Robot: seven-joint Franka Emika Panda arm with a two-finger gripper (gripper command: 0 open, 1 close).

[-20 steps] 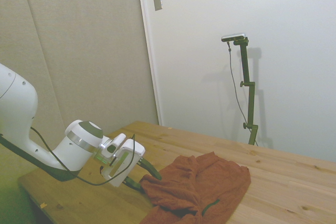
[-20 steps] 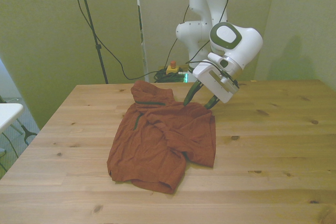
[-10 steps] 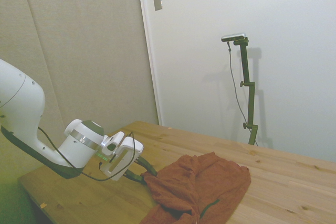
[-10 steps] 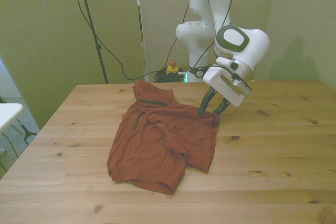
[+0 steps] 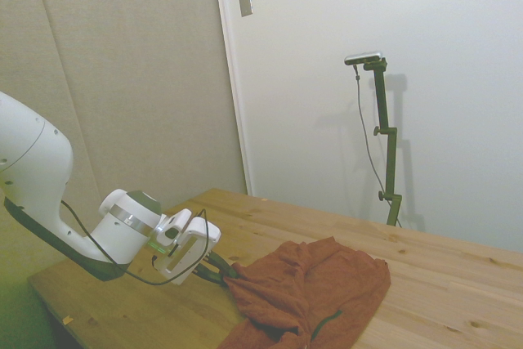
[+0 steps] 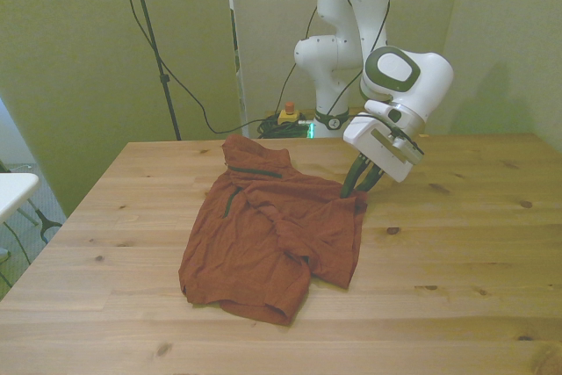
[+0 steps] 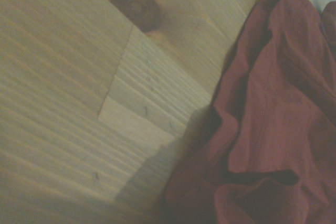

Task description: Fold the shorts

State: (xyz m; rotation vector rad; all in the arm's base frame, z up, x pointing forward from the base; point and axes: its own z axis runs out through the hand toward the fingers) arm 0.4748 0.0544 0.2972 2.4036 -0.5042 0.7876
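White arm's two-finger gripper (image 6: 356, 189) is closing on the corner of the rumpled rust-orange fabric shorts (image 6: 268, 234), centre of the front view on the wooden table (image 6: 457, 243). Cloth spreads toward the frame's lower left from the fingers, so the fold should carry that way.

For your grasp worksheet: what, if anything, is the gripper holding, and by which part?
The gripper is still closing on the shorts at the edge on the front view's right.

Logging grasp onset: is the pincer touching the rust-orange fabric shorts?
Touching: front view shows the pincer fingertips meeting the rust-orange shorts' corner, no gap.
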